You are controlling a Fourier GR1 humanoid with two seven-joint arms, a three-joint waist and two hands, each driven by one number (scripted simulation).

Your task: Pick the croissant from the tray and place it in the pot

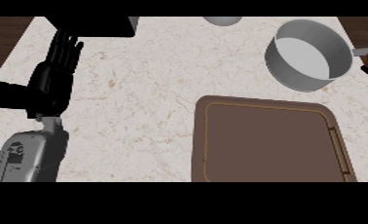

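At the tabletop's left, the left hand rests with fingers straight; no croissant shows on the tray, so find it before reaching.

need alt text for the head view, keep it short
Looking down on a marbled kitchen counter, a brown tray lies at lower right and a grey pot stands beyond it at upper right; no croissant is visible. The left robot hand rests open at the left edge, fingers up.
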